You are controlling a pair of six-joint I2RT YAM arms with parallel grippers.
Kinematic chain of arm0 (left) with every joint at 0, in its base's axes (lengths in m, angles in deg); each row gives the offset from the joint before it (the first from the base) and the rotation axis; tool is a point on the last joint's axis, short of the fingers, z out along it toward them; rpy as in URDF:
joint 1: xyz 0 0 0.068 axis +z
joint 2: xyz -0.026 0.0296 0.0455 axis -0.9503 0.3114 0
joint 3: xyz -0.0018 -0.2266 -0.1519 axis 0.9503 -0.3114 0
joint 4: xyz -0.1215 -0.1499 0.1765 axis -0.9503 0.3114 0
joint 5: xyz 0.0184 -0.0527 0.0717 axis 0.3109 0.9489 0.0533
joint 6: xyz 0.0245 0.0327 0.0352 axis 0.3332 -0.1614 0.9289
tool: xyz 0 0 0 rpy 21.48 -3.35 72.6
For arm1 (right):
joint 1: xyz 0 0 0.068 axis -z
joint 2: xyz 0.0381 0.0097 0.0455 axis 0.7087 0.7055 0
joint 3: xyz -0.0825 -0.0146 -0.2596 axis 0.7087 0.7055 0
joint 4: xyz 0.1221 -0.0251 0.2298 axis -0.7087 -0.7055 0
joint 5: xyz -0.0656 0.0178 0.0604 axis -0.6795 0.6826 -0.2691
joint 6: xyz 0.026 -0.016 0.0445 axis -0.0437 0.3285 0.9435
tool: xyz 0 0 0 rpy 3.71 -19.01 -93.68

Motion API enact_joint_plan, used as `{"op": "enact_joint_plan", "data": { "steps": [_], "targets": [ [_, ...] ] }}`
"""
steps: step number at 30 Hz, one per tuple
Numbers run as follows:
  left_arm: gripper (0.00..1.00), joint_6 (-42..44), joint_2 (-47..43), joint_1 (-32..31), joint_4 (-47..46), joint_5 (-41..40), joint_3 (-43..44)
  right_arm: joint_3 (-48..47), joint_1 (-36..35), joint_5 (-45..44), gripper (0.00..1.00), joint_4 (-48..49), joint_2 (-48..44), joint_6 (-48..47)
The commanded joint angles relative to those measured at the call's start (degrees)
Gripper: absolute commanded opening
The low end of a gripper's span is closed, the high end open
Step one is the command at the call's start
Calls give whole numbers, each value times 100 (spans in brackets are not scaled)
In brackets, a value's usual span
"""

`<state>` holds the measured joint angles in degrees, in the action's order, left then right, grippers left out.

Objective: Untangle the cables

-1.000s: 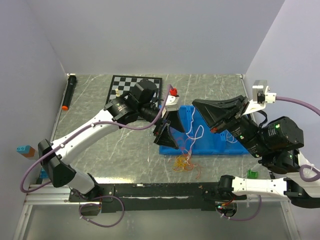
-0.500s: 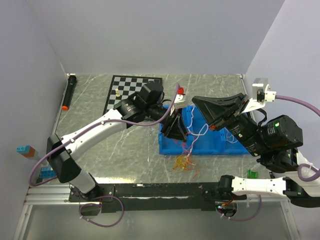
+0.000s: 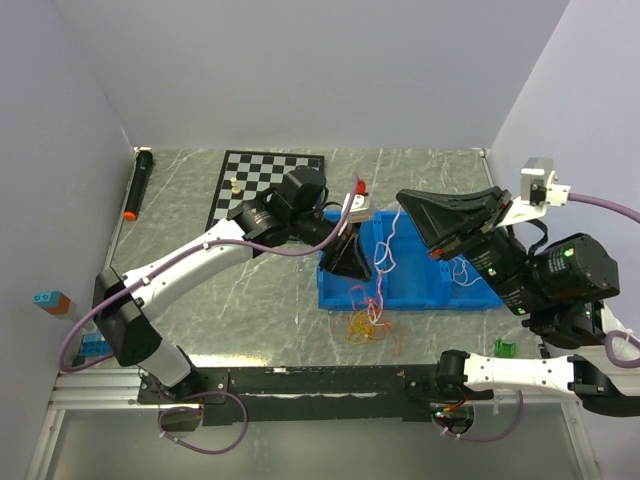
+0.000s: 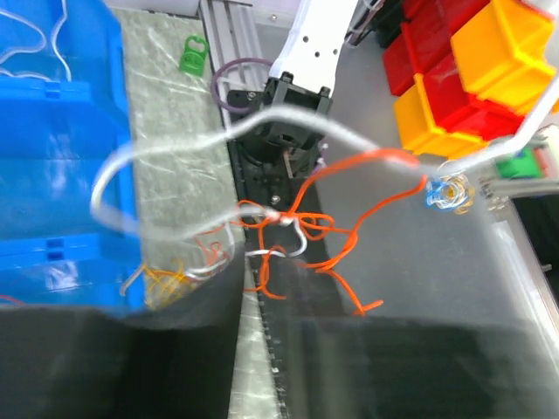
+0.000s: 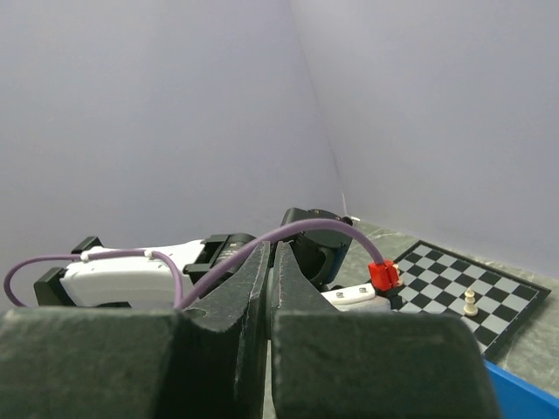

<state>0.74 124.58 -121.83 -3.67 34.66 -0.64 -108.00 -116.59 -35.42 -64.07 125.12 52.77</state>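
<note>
No legible txt, labels, brand names, nos. or signs in any view.

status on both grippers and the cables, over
Right gripper shut, raised. Left gripper at the cables, grip unclear. Cables knotted, trailing over the front edge of the blue bin.
</note>
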Motion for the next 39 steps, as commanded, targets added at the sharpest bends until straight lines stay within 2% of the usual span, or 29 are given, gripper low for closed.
{"op": "enact_joint_plan", "data": {
  "steps": [1, 3, 13, 15, 16, 17, 20, 31, 39],
  "targets": [
    [47, 398, -358, 93, 264, 515, -118, -208, 18, -104, 0, 62, -100, -90],
    [55, 566, -384, 102, 431, 682, -66, -208, 18, -86, 0, 88, -65, -72],
    [66, 488, -288, 93, 362, 1114, 154, -244, 18, -121, 0, 211, 137, -64],
    [71, 348, -270, 93, 213, 1149, 181, -252, 18, -165, 0, 220, 199, -55],
    [80, 312, -253, 93, 186, 1158, 189, -261, 18, -191, 0, 228, 234, -46],
    [83, 294, -253, 85, 186, 1132, 207, -261, 18, -209, 0, 237, 269, -37],
    [85, 233, -270, 93, 116, 1027, 172, -305, 18, -253, 0, 246, 383, -46],
    [69, -382, -314, -30, -342, 728, -188, -349, 18, -446, 0, 510, 612, -64],
    [46, -743, -332, -56, -632, 490, -329, -384, 18, -675, 0, 563, 673, -90]
  ]
}}
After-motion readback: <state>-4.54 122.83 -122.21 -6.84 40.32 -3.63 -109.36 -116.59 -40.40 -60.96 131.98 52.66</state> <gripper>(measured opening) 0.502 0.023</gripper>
